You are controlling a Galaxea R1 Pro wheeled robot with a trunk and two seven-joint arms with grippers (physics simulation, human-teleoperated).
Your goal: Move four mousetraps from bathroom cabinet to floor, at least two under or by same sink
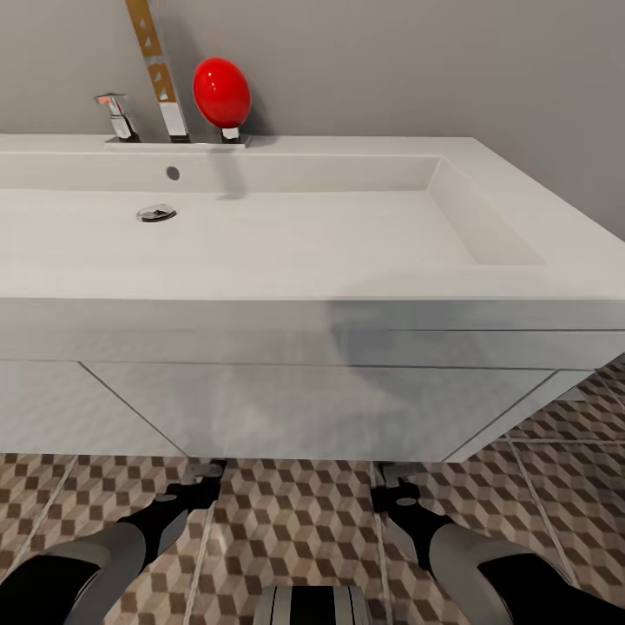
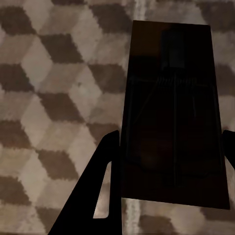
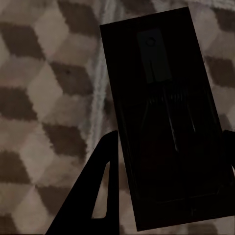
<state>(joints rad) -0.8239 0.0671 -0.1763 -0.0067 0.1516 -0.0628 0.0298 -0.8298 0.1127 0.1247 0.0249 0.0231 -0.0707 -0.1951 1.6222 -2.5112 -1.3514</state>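
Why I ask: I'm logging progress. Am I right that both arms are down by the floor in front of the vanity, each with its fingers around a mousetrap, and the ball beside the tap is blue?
Not quite: the ball beside the tap is red, as the head view shows. The rest stands: both arms reach low before the vanity, the left gripper and right gripper each with fingers around a mousetrap.

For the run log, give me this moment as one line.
left pincer: shut on mousetrap | right pincer: shut on second mousetrap | both low over bathroom floor, at sink vanity front

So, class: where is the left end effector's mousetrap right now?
In the left wrist view, the mousetrap sits between the left end effector fingers, above the bathroom floor, close to the vanity front.
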